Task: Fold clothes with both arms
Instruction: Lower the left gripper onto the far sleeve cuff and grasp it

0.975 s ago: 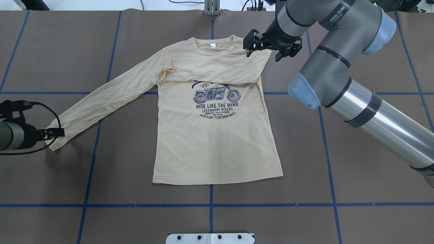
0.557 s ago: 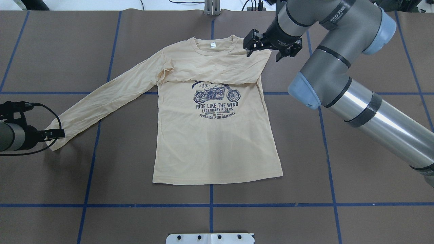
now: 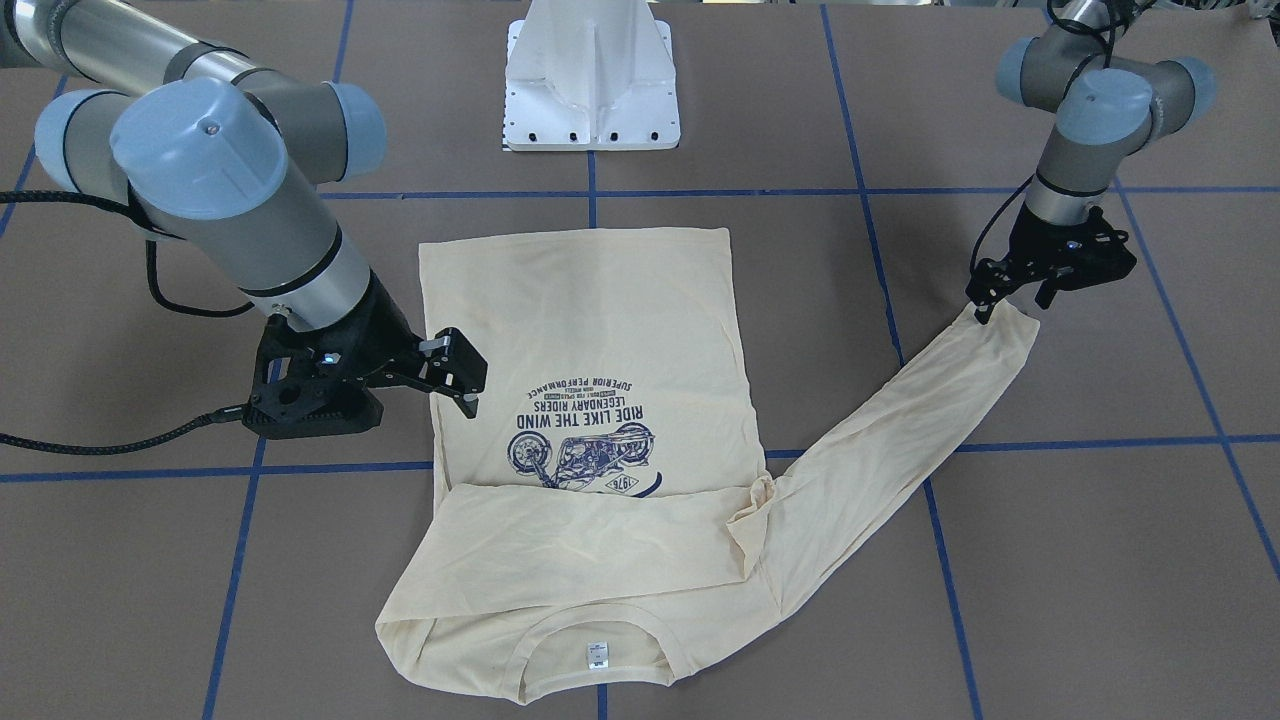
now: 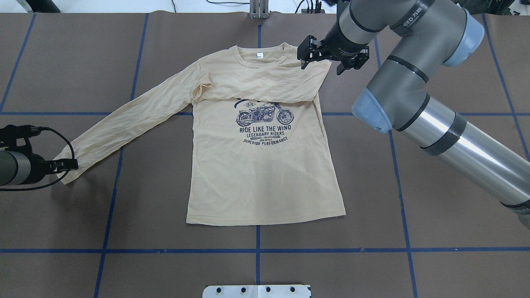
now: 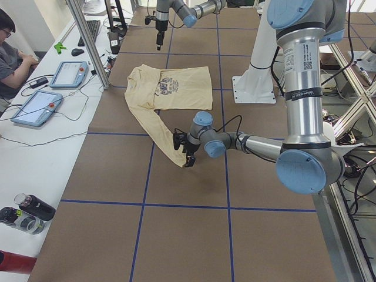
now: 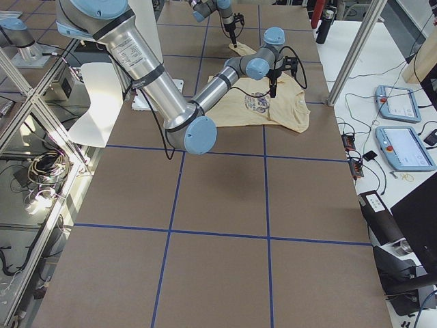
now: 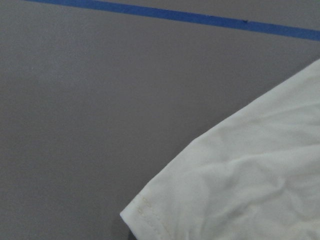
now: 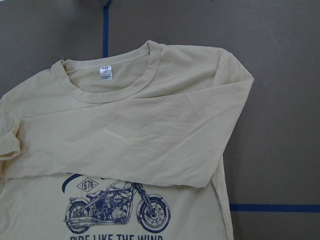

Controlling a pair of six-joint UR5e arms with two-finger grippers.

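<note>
One sleeve lay folded across the chest of the shirt, which sat flat and print-up mid-table. The other sleeve trailed straight out toward your left gripper, so the step looked like bringing that one over too.

You wanted a hold on both layers of the cuff and a lift just clear of the table. Then a slow carry across, so it landed along the first sleeve without dragging the body crooked. That thin jersey probably stretched easily.

Your right gripper hung with fingers spread wide over the shoulder on its own side, holding nothing. Pinning that shoulder might have helped.

Hard bits: I couldn't tell if the left gripper was pinching the cuff or just sitting beside it. Its wrist view showed only the cuff corner and bare table, no fingers. Overhead, that arm was cut off at the edge, and the top of the print was hidden under the fold.
</note>
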